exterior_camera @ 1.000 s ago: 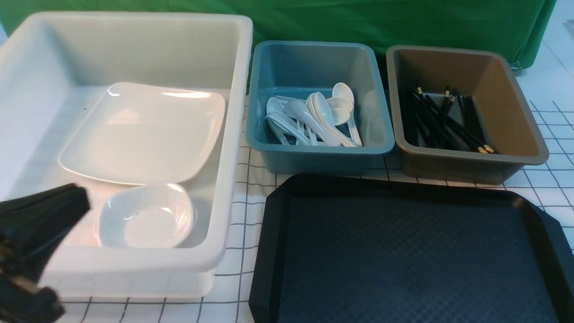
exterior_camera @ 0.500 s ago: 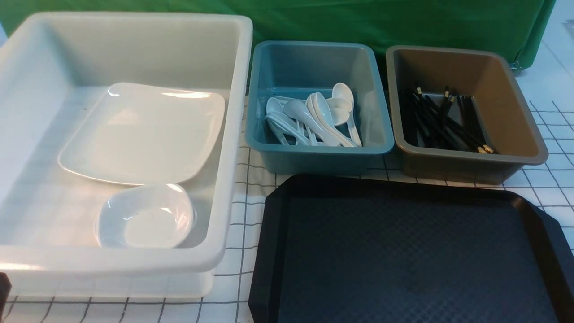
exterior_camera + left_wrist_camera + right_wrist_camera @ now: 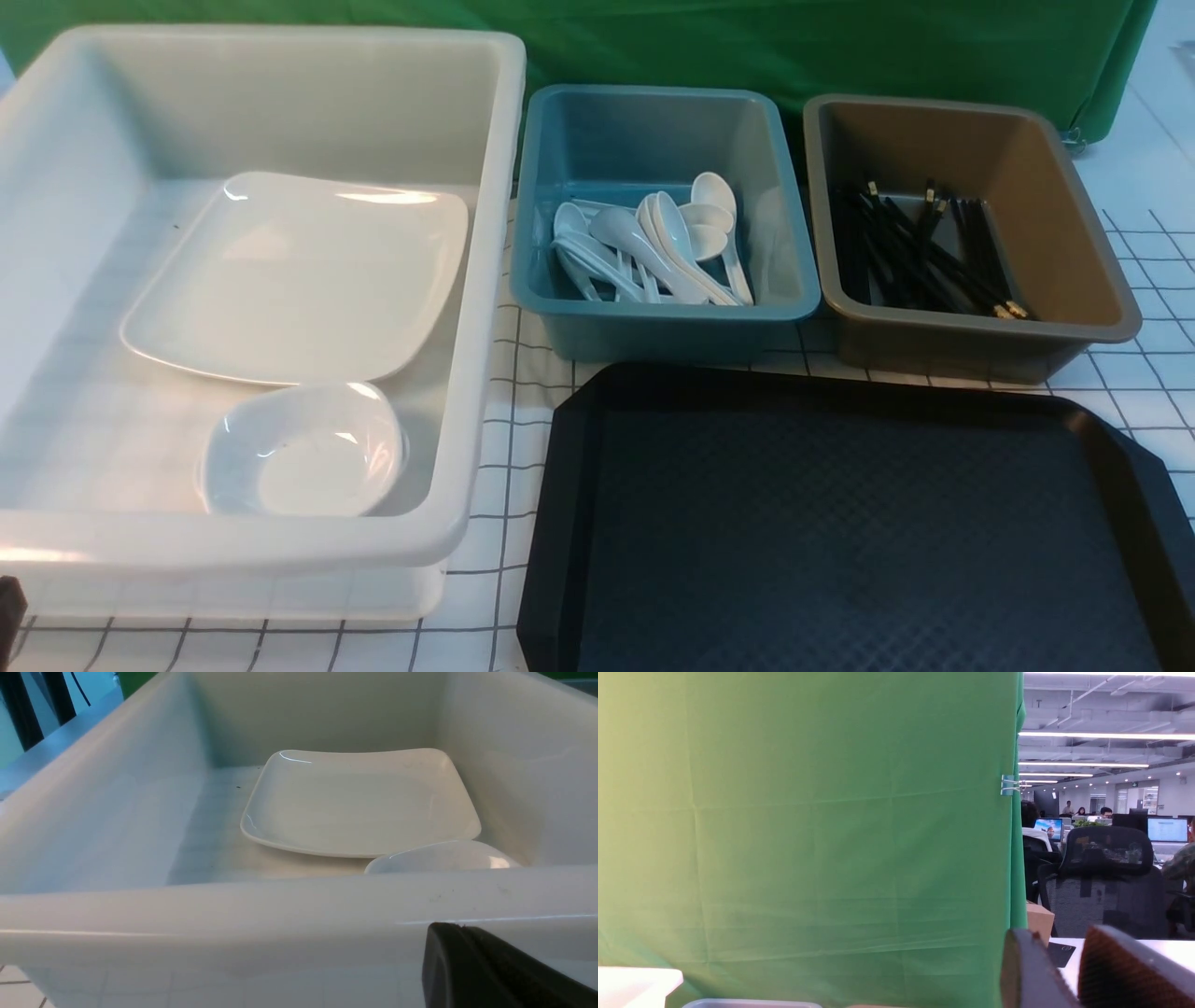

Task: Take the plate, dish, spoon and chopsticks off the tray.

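we see the tray (image 3: 859,532) at the near right of the table, and nothing lies on its textured surface. the plate (image 3: 299,275) lies flat inside the white tub (image 3: 485,280) on the left, with the dish (image 3: 303,448) just near of it, touching its near edge. the spoons (image 3: 653,243) lie in a heap in the blue bin (image 3: 794,280), in the middle at the far side. the chopsticks (image 3: 924,252) lie in the brown bin (image 3: 1074,243) at the far right. our left gripper (image 3: 460,926) is closed with nothing in it, just outside the near wall of the tub. our right gripper (image 3: 1057,947) faces the green cloth (image 3: 808,812); its fingers stand a little apart and hold nothing
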Tool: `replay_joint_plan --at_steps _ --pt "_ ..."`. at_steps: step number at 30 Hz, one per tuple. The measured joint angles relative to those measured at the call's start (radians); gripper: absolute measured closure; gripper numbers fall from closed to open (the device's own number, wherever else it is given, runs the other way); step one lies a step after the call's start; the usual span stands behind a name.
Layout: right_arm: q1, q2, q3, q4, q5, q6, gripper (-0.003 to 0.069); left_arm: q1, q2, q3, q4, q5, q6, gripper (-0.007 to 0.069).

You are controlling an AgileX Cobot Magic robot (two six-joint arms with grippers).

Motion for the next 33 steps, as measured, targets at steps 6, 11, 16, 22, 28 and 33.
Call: replay_joint_plan --at_steps 6,11,16,22,28,33 --pt "0.000 0.000 0.000 0.000 0.000 0.003 0.0457 -0.018 0.000 0.000 0.000 0.000 0.000 0.0625" --pt "0.000 0.000 0.000 0.000 0.000 0.004 0.0449 -0.018 0.000 0.000 0.000 0.000 0.003 0.0625" --pt "0.000 0.000 0.000 0.000 0.000 0.003 0.0442 -0.018 0.000 0.000 0.000 0.000 0.002 0.0624" --pt "0.000 0.000 0.000 0.000 0.000 0.003 0.0426 -0.018 0.000 0.000 0.000 0.000 0.002 0.0624" --pt "0.000 0.000 0.000 0.000 0.000 0.003 0.0421 -0.018 0.000 0.000 0.000 0.000 0.002 0.0624" --pt "0.000 0.000 0.004 0.000 0.002 -0.033 0.0420 -0.018 0.000 0.000 0.000 0.000 0.000 0.0624"
